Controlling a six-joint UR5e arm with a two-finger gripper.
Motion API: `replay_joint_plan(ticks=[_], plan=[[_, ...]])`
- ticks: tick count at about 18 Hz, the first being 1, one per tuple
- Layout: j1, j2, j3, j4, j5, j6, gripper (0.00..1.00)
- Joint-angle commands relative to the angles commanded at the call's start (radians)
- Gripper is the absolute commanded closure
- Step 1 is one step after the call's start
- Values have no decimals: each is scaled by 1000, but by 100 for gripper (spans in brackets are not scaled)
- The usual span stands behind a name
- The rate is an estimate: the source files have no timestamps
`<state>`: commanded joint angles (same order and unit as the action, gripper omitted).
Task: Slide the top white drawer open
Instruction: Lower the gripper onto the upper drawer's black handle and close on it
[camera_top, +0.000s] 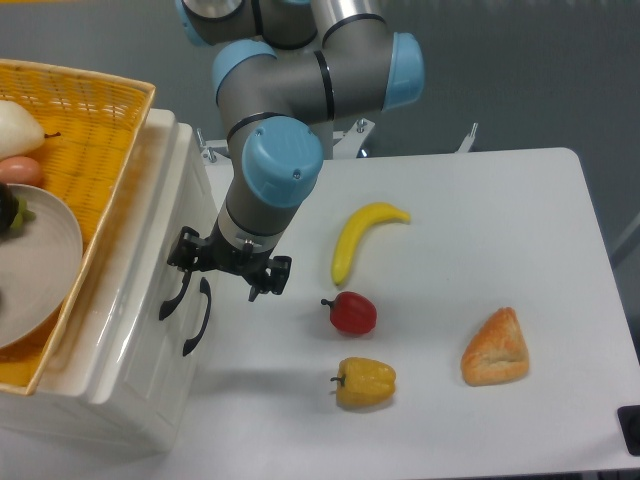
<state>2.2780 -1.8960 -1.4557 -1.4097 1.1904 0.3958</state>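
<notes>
the pincer (229, 268) is seen spread apart at the black handle (176, 297) of the top white drawer (150, 270).

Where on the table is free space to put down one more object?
Free: the far right of the table, beyond the banana, and the front edge below the yellow pepper. Crowded: around the red pepper and beside the tool.

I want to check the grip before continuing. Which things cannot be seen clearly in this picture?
- Not the fingers at the top white drawer's handle: they are in plain view, spread apart.
- The upper part of that handle: hidden behind the gripper.
- The basket and plate: cut by the left edge.
</notes>
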Motion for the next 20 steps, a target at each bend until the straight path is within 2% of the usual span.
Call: replay_joint_plan(ticks=[20], plan=[[-15, 0, -28, 5, 8, -20, 0]])
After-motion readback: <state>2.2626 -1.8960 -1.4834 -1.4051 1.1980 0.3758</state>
